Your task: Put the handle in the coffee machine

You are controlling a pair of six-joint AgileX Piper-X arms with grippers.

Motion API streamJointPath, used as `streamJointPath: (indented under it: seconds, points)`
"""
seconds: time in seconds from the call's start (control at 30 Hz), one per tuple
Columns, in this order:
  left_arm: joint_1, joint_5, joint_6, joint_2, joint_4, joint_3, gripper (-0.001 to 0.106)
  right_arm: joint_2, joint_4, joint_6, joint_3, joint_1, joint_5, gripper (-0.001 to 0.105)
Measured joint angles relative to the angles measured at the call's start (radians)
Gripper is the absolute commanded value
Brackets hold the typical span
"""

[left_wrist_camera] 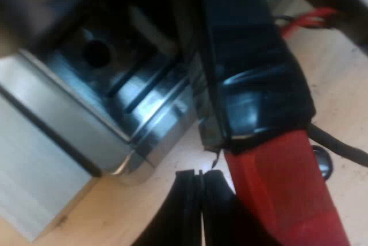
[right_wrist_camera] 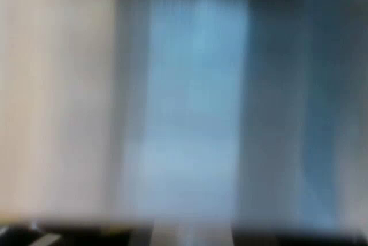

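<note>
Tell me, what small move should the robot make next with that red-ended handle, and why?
Probably a sideways push on the handle with the left gripper. Its fingers look shut, lying beside the red end rather than around it, close by the espresso machine's slotted drip tray, so pushing, not gripping, seems likely.

Black handle (left_wrist_camera: 253, 73), red end (left_wrist_camera: 282, 194); silver machine (left_wrist_camera: 69, 119)

The left wrist view rides on the left arm and looks steeply down at very close range. The left hand (left_wrist_camera: 200, 176), its fingers pressed together, sits just before the lens, beside the handle (left_wrist_camera: 259, 85). Past them are the machine (left_wrist_camera: 115, 102) at its metal base and the pale tabletop (left_wrist_camera: 339, 102). The right wrist view faces a flat surface of pale, bluish and grey bands. That surface is too blurred to name, so I cannot tell what the two views share.
</note>
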State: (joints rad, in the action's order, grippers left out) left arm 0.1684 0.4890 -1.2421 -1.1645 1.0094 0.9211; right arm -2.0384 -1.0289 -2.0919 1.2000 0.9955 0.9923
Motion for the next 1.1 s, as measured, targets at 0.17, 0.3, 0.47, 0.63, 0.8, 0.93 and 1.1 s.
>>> streamJointPath:
  seconds: [0.17,0.3,0.47,0.63,0.8,0.93,1.1]
  points:
    - [0.005,0.0,-0.003,0.013,-0.013,-0.004,0.0,0.003,0.0,-0.015,0.0,-0.001,0.0,0.038]
    - [0.005,0.0,-0.008,0.013,-0.016,-0.004,0.0,0.005,0.008,-0.017,0.0,-0.001,0.004,0.037]
    - [0.005,0.002,-0.008,0.014,-0.016,-0.007,0.0,0.024,0.09,-0.003,0.004,0.003,0.039,0.037]
    - [0.006,0.002,-0.011,0.014,-0.016,-0.007,0.0,0.073,0.155,0.047,-0.036,0.017,0.014,0.037]
    - [0.007,0.012,-0.012,0.014,-0.016,-0.007,0.0,0.159,0.21,0.101,-0.135,0.04,-0.038,0.037]
    - [0.007,0.017,-0.023,0.014,-0.013,-0.007,0.0,0.222,0.254,0.126,-0.213,0.04,-0.072,0.037]
    - [0.007,0.019,-0.078,0.036,-0.026,-0.024,0.0,0.334,0.38,0.146,-0.314,0.04,-0.124,0.037]
